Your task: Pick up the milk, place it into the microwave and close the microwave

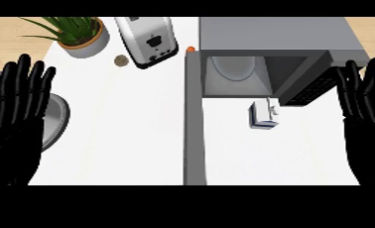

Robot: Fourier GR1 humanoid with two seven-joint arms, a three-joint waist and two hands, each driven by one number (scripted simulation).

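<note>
A small white and blue milk carton (pixel 264 113) stands on the white counter just in front of the microwave's (pixel 278 33) open cavity. The grey microwave door (pixel 193 123) is swung fully open and stretches toward me at the carton's left. Inside the cavity a round white turntable plate (pixel 234 68) shows. My right hand (pixel 359 108) rests open at the right edge, fingers up, to the right of the carton. At the left edge my left hand (pixel 23 103) rests open, far from the carton.
A silver toaster (pixel 148 41) and a potted plant (pixel 77 33) stand at the back left, with a small brown round object (pixel 121 61) between them. A grey round plate (pixel 55 120) lies partly under my left hand. A tiny orange thing (pixel 191 49) sits by the door hinge.
</note>
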